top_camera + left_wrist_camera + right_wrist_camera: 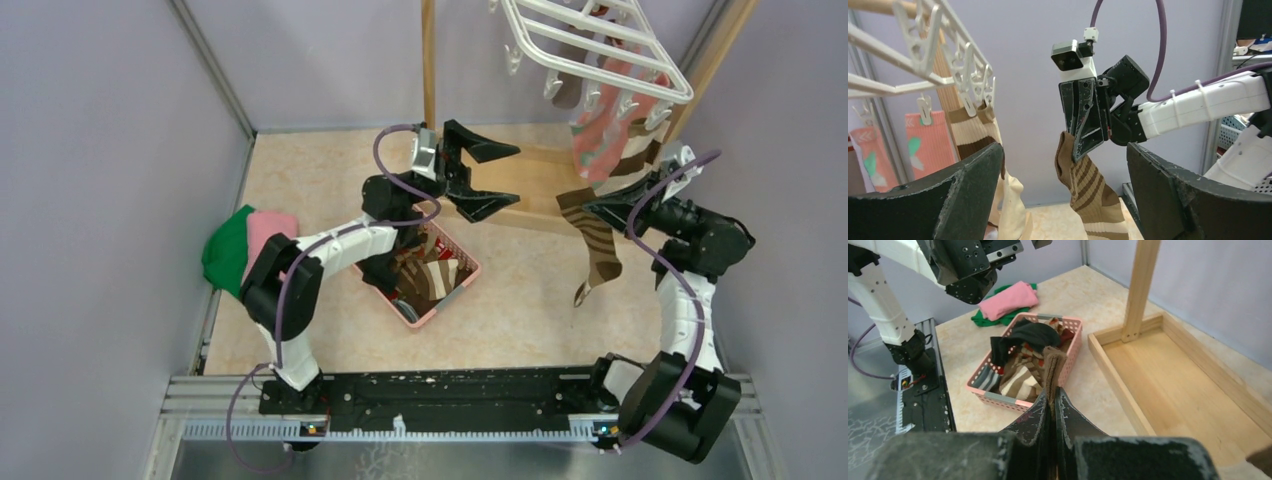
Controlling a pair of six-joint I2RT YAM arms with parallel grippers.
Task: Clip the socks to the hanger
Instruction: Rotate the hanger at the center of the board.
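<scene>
My right gripper (592, 207) (1054, 392) is shut on the cuff of a brown sock with cream stripes (600, 255) (1098, 192), which hangs free below it, beneath the white hanger (604, 60) (918, 42). My left gripper (510, 176) (1064, 150) stands wide open just left of that sock, holding nothing, its fingers (965, 192) far apart and clear of the cloth. A cream and brown striped sock (973, 135) and pink socks (600, 140) (923, 135) hang from the hanger's clips. More socks (1023, 365) lie in the pink basket.
The pink basket (455, 300) (998, 397) sits on the table under the left arm. Folded green and pink cloths (245, 240) (1008, 300) lie at the far left. The wooden stand's base (1173, 385) and post (429, 60) rise behind. Lavender-grey walls enclose the cell.
</scene>
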